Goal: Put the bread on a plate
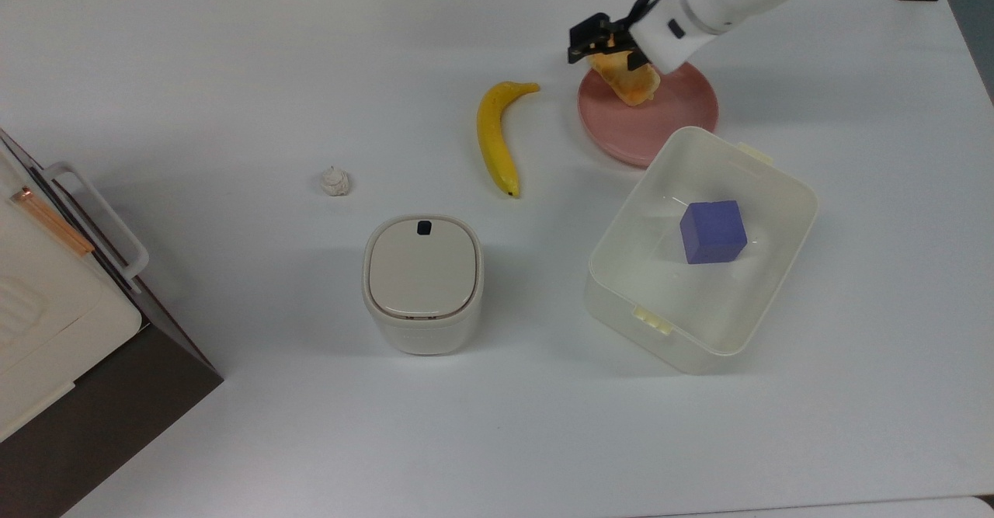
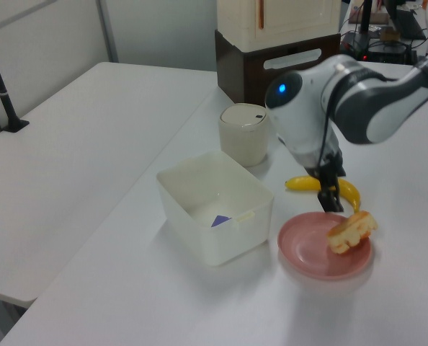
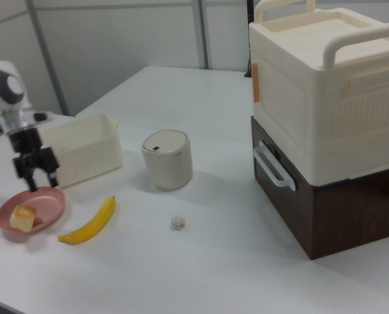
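The bread [image 1: 634, 83] lies on the pink plate [image 1: 668, 118], near the rim farthest from the tub, its golden side showing. The left view has the bread [image 2: 352, 231] resting tilted at the plate's [image 2: 308, 249] right side; the right view has the bread [image 3: 23, 217] on the plate's [image 3: 48, 201] left half. My gripper [image 1: 595, 49] hangs just above the plate's edge, open, with nothing between its fingers. In the right view the gripper [image 3: 42, 181] is clear of the loaf, up and to its right. The gripper [image 2: 331, 198] also stands above the loaf in the left view.
A yellow banana [image 1: 495, 137] lies just beside the plate on the top view's left. A white tub [image 1: 703, 359] holding a purple cube [image 1: 712, 231] touches the plate's near side. A lidded canister [image 1: 423, 281], a tiny white lump [image 1: 335, 182] and a cream-and-brown box stack [image 3: 325, 118] stand farther off.
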Motion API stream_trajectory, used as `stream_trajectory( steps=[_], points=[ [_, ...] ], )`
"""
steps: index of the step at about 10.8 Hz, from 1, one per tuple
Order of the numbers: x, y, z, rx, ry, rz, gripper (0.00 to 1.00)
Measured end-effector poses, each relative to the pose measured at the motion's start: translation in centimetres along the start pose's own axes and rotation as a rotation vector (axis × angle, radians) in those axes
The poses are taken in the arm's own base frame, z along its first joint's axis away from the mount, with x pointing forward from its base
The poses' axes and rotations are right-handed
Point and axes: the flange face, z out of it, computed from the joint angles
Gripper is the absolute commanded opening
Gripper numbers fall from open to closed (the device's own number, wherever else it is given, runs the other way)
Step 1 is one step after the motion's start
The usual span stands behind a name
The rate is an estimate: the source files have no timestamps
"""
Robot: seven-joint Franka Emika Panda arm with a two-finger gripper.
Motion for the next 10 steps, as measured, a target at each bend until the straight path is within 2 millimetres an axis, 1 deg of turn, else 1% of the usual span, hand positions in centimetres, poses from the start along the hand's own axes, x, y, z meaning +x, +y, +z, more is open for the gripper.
stream_trajectory(
  steps=[1,2,3,4,5,6,7,8,9,10],
  points=[
    [1.0,4.9,-1.5,0.039,0.018,0.085,1.0],
    [1.3,11.3,-3.5,0.12,0.031,0.152,1.0],
    [0.5,18.3,-5.6,0.207,0.059,0.182,1.0],
    [-1.6,24.9,-7.5,0.261,0.104,0.188,1.0],
    [-4.2,30.0,-8.7,0.305,0.127,0.184,1.0],
    [-6.9,34.2,-9.4,0.37,0.134,0.196,1.0],
    [-8.9,38.1,-9.9,0.44,0.143,0.229,1.0],
    [-10.4,41.7,-10.3,0.489,0.163,0.275,1.0],
    [-11.5,44.6,-10.2,0.519,0.175,0.319,1.0],
    [-11.7,45.2,-10.2,0.524,0.179,0.327,1.0]
  ],
)
